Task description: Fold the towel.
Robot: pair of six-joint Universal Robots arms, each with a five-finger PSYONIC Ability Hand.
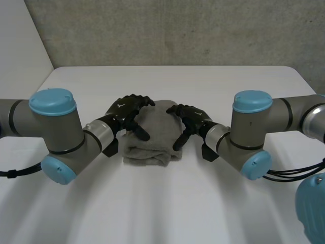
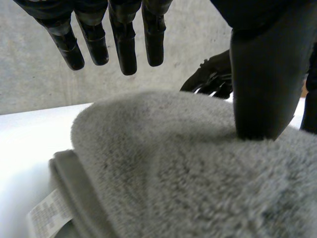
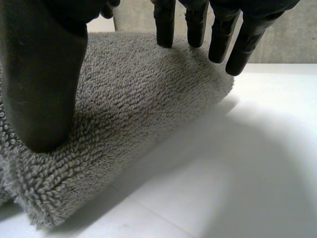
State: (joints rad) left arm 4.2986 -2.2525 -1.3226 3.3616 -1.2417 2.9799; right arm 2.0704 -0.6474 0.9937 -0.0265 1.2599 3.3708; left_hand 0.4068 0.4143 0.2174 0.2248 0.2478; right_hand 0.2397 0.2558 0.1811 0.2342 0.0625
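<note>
One folded towel (image 1: pixel 152 133), touched by left hand (image 1: pixel 125 112) and right hand (image 1: pixel 191 120).

A white table (image 1: pixel 167 203) meets a grey wall (image 1: pixel 177 30).

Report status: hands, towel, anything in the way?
Left hand open, thumb pressing the towel at its left side. Right hand open, thumb pressing its right side. Towel folded thick, flat on the white table. Nothing in the way.
</note>
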